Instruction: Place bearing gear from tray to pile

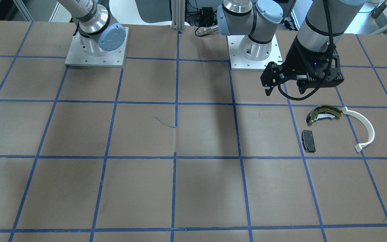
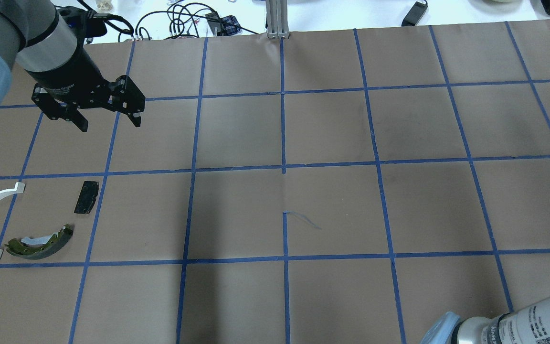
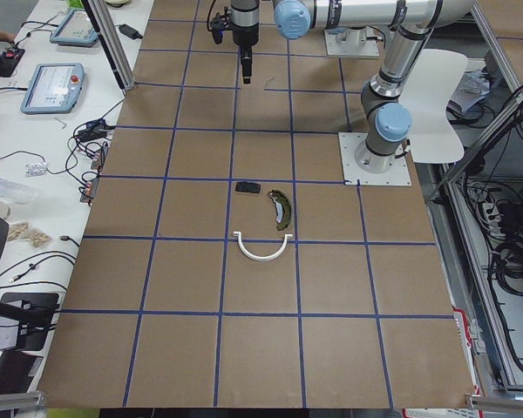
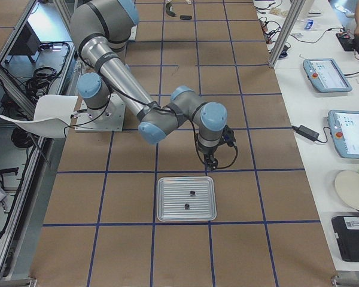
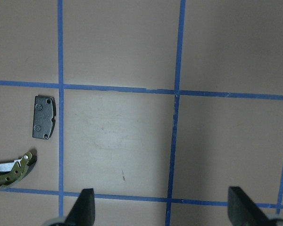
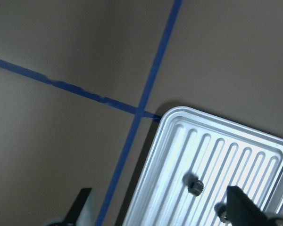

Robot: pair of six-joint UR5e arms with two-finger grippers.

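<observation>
**Robotics lab**

Two arms are bolted by base plates to a table papered brown and gridded with blue tape. Teach pendants, cables and an aluminium post stand alongside.

The tray below the right gripper runs off the lower and right edges; one bearing gear is half hidden behind its finger. Beside the left gripper, the brake shoe is cut by the edge
</observation>
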